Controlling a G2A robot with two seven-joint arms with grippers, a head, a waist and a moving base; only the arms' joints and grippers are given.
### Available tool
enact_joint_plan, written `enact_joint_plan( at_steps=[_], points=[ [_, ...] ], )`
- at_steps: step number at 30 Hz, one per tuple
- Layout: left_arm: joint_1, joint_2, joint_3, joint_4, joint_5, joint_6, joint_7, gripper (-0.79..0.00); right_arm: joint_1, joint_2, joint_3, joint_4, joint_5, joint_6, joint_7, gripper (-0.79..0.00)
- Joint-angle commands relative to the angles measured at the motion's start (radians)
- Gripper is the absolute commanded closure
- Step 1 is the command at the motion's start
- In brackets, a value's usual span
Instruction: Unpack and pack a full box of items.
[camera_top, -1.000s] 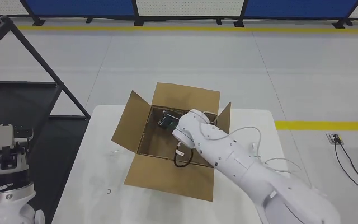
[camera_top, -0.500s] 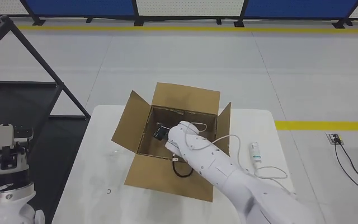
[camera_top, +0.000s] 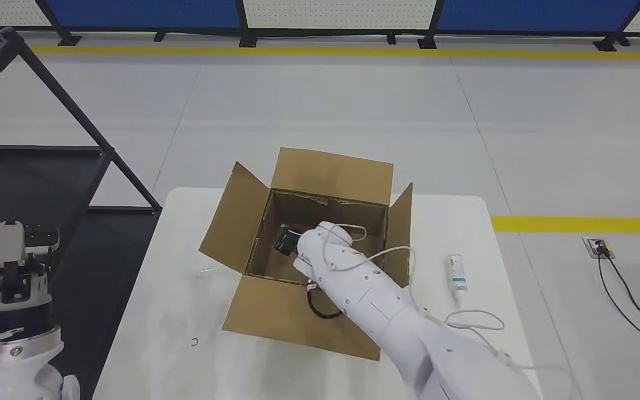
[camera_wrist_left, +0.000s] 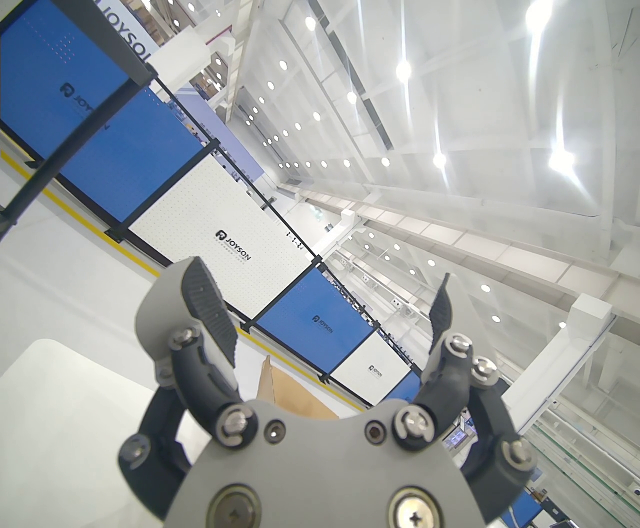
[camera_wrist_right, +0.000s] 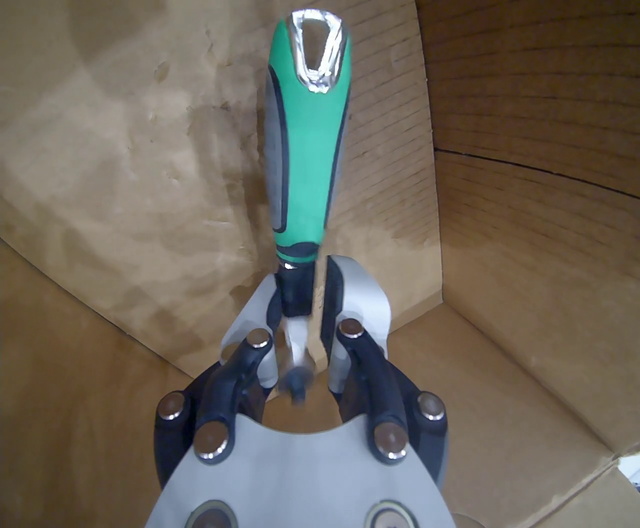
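Right gripper (camera_wrist_right: 302, 295) releases the green-handled tool (camera_wrist_right: 307, 150) low inside the box (camera_top: 330, 172) at the table (camera_top: 170, 300) far edge. Left gripper (camera_wrist_left: 320, 285) gapes empty. Tube (camera_top: 456, 272) lies out near the right edge. Likely mid-task.

The tip of the green-handled tool (camera_wrist_right: 305, 150), behind the fingertips of the right end effector (camera_wrist_right: 304, 292), is blurred; the white item (camera_top: 455, 271) well apart from it cannot be identified.

The box (camera_top: 335, 172) stands with its flaps spread, but the right arm (camera_top: 342, 266) fills most of the opening. Inside, the green-handled tool (camera_wrist_right: 305, 150) points toward a corner, its end seemingly close to the wall. A small bottle (camera_top: 456, 272) lies beside the box.
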Motion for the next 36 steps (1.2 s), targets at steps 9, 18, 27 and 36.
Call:
enact_joint_plan(
  at_steps=[9, 18, 27, 36],
  points=[
    [0.0, 0.0, 0.0, 0.0, 0.0, 0.0, 0.0, -0.785, 0.034, -0.021, 0.028, 0.044, 0.007, -0.024, -0.049, -0.28],
    [0.0, 0.0, 0.0, 0.0, 0.0, 0.0, 0.0, -0.785, 0.061, -0.005, 0.059, 0.03, 0.019, -0.086, -0.074, -0.317],
    [0.0, 0.0, 0.0, 0.0, 0.0, 0.0, 0.0, -0.785, 0.056, 0.06, 0.118, -0.085, 0.039, -0.131, -0.121, -0.366],
    [0.0, 0.0, 0.0, 0.0, 0.0, 0.0, 0.0, -0.785, -0.063, 0.226, 0.245, -0.544, -0.047, -0.072, -0.005, -0.4]
  ],
)
